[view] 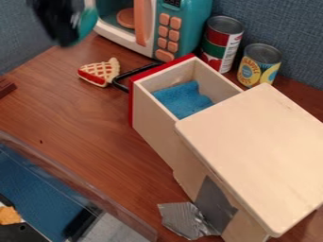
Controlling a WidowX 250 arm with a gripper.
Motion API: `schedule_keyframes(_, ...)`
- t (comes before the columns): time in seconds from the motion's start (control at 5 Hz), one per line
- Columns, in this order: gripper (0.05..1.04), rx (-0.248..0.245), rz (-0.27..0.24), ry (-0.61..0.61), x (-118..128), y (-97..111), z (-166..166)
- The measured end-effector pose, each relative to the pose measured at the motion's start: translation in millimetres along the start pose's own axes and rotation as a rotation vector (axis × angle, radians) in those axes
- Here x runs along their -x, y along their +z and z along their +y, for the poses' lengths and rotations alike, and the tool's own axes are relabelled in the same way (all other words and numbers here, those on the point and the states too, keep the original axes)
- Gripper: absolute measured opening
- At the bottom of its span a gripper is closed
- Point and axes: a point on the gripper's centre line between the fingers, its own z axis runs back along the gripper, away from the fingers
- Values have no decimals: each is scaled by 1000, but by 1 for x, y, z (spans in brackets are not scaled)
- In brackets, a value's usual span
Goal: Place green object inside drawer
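My gripper (65, 27) hangs blurred at the upper left, in front of the toy microwave's left side. It is shut on the green object (86, 21), a rounded teal-green shape held above the table at the gripper's right side. The drawer (151, 113) stands pulled out of the light wooden cabinet (255, 142), with a red front and a black handle facing the upper left. Inside the drawer lies a blue cloth (184, 100). The gripper and the green object are up and to the left of the drawer, apart from it.
A toy pie slice (99, 72) lies by the drawer handle. Behind are the teal microwave (192, 28) and two cans (221, 43) (259, 64). Silver tape (186, 220) sticks out at the cabinet's lower side. A clear-walled bin edge (69, 177) crosses the lower left.
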Motion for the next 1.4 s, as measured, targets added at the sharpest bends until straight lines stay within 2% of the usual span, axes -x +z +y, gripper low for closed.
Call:
schedule_keyframes(0.2, 344, 82, 8, -63, -48, 36, -30)
schedule_keyframes(0.4, 344, 156, 56, -121, -73, 25, -52)
schedule_keyframes(0.6, 344, 169, 118, -219, -77, 0, -81)
schedule_keyframes(0.8, 344, 164, 205, -264, -53, -36, -90)
schedule_keyframes(1.0, 344, 172, 264, -287, -28, -62, -95)
schedule_keyframes(1.2, 407, 206, 239, -314, -23, -66, -96)
schedule_keyframes(1.4, 717, 261, 201, -292, -19, -58, -77)
